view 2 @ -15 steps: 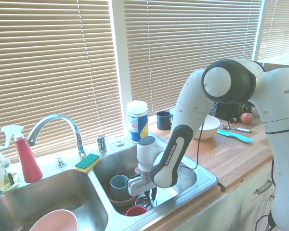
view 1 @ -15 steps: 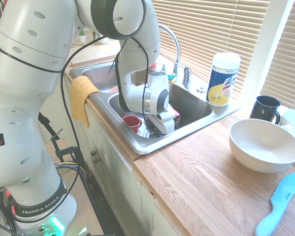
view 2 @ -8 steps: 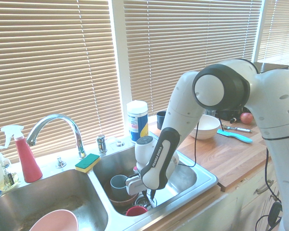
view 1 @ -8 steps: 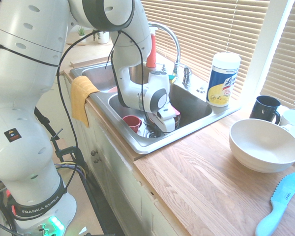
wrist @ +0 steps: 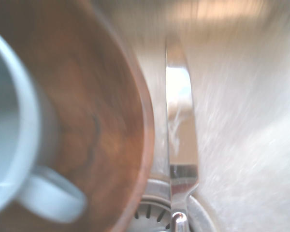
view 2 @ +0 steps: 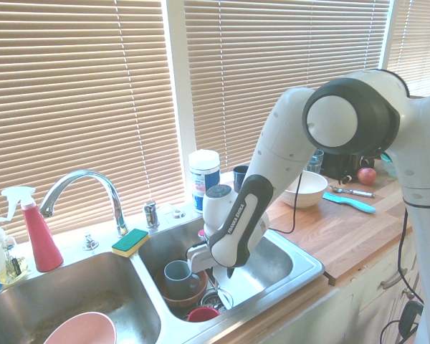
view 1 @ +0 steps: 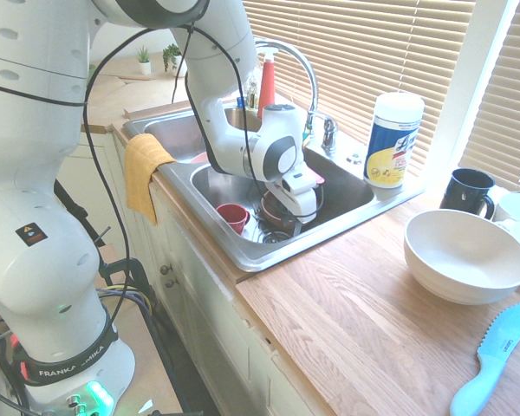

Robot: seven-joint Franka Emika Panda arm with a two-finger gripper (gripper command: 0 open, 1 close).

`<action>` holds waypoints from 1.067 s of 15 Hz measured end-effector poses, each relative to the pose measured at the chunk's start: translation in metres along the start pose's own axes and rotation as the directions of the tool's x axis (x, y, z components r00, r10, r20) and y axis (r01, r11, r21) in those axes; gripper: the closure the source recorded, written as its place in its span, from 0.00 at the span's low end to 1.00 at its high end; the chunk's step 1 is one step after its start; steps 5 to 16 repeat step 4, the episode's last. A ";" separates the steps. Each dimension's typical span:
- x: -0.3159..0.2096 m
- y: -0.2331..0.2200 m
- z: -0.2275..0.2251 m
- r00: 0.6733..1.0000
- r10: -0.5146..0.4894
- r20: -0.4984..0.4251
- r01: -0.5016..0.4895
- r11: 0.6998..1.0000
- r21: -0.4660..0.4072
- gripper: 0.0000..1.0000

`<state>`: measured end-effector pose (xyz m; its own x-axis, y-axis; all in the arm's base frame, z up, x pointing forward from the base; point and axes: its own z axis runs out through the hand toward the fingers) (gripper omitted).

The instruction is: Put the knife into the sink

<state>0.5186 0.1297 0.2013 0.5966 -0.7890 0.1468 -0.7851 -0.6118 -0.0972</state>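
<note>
Your knife (wrist: 181, 145) is slim, with a shiny grey metal blade, lying on the sink (view 1: 347, 192) floor beside a brown bowl (wrist: 106, 121). The wrist view shows it, and so does the second exterior view. Whether the gripper (view 2: 216, 271) is open, you cannot tell.

Slim grey metal table knife (wrist: 181, 140) blurred in wrist view; its lower end cut off by bottom edge. In second exterior view we can make it out too, by the drain of stainless steel double-basin sink (view 1: 329, 227). Brown wooden bowl (wrist: 106, 121) and pale grey-blue mug (wrist: 19, 145) blurred, cropped by frame. Gripper (view 2: 218, 276) fingers too small, half hidden: spread unreadable.
</note>
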 end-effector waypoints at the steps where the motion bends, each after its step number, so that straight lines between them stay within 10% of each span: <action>1: 0.002 -0.005 -0.023 1.000 -0.004 -0.011 0.004 1.000 0.008 0.00; 4: 0.006 -0.013 -0.102 0.999 -0.003 -0.034 0.004 1.000 0.025 0.00; 16: 0.006 -0.013 -0.102 0.999 -0.003 -0.034 0.004 1.000 0.025 0.00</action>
